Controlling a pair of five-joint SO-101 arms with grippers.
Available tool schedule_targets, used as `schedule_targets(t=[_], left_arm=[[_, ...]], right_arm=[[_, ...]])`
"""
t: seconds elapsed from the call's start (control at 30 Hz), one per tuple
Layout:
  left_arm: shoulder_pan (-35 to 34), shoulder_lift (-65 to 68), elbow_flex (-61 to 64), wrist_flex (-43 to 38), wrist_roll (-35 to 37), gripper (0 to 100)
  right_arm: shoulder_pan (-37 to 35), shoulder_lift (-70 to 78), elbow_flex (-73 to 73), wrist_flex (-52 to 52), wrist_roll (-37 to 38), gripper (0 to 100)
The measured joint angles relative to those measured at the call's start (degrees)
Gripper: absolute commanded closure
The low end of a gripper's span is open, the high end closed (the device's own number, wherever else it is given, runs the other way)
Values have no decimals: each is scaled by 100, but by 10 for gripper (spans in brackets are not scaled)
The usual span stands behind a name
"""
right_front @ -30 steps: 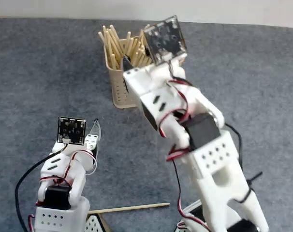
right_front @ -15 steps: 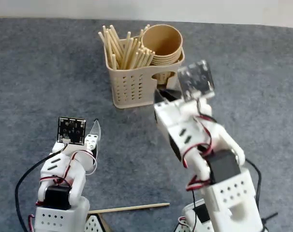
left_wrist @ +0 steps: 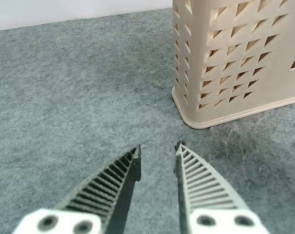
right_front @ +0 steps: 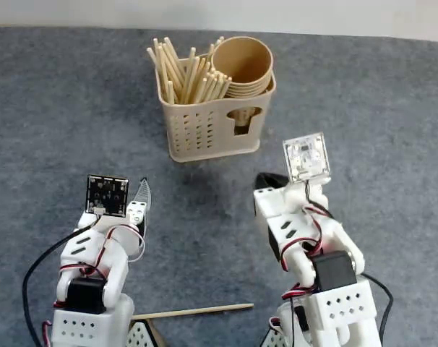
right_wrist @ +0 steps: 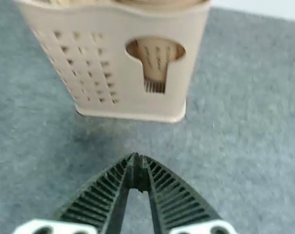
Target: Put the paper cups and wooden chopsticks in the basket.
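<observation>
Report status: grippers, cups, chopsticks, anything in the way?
Left gripper open, empty. Right gripper shut, empty, facing the basket. Paper cups stacked in basket beside chopsticks. One loose chopstick lies out on the carpet.

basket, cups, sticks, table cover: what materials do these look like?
Basket: probably moulded plastic, smooth beige, with rows of small vent holes.
Paper cups: matte tan paper, with thin nested rims.
Chopsticks: pale bare wood, likely unlacquered since there is no gloss.
Table cover: grey short-pile carpet or felt, with a fuzzy mottled texture.
</observation>
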Motion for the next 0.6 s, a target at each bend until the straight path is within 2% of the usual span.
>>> schedule_targets(t=[0.27,0.43,0.6], left_arm=[[0,0,0,0,0,874],[0,0,-9,0,0,874],[-9,0,-615,440,0,874]], right_arm=[[642,-624,1354,-1187,-9,993],[791,-1301,2242,-1626,-536,993],[1248,-2233,2708,-1688,-993,993]])
